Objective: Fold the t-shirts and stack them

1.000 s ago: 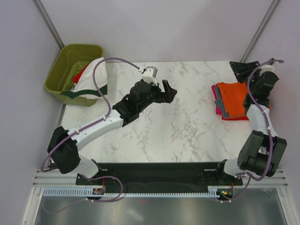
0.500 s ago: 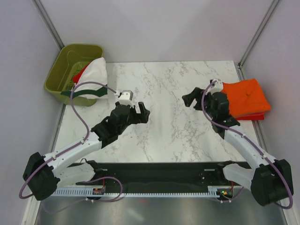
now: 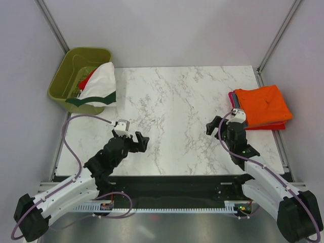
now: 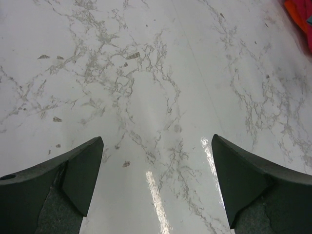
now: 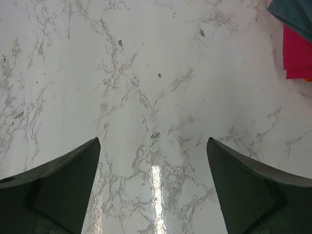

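Hard to read from above: the lower layers of the stack (image 3: 268, 125) at the right edge of the table (image 3: 177, 101). On top, the orange t-shirt (image 3: 263, 104), folded. Under it only a red rim (image 3: 263, 127) along the near side and blue-grey and magenta strips (image 3: 232, 98) at the left.

At the far left corner, the olive-green bin (image 3: 71, 63). Inside, red cloth (image 3: 87, 79) mostly covered by the white t-shirt with dark green trim (image 3: 101, 83), draped over the bin's rim onto the marble. Rest of the bin's contents unclear.

Left gripper (image 3: 136, 142) over the front left of the table, jaws spread wide, nothing between them. Right gripper (image 3: 215, 127) over the front right, near the stack but apart from it, equally wide and empty.

In the right wrist view: a slate blue-grey corner (image 5: 295, 12) above a magenta layer (image 5: 297, 53), both cut off by the frame's right edge.

Left wrist view: bare veined marble between the fingers (image 4: 73, 180), plus a scrap of orange and red (image 4: 300, 14) cut off in the top right corner. Bin outside both wrist views.
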Robot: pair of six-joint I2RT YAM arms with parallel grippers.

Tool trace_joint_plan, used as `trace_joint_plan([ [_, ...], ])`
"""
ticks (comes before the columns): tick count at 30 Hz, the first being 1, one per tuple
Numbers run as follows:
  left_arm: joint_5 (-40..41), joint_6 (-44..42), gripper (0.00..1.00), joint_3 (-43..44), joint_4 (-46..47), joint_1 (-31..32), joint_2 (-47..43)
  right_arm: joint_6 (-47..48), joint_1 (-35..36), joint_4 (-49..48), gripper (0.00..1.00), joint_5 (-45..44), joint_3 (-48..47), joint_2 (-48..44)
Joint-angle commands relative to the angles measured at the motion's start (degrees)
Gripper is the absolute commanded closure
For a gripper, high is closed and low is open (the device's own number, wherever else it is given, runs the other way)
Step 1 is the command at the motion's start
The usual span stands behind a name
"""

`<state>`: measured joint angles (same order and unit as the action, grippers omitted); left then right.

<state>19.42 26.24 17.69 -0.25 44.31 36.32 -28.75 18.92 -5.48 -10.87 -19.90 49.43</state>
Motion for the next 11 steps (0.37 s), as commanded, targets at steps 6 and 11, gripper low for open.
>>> trace_joint_plan([
  [6,3.16,1.09,0.0,-2.84,-4.05,-0.19,-7.13,-1.57,0.24,-1.73,0.02,-0.38,4.52,-5.64],
  [11,5.98,2.5,0.0,-5.21,-3.53,-0.19,-10.39,-1.83,0.33,-1.03,0.02,-1.43,4.52,-5.93],
])
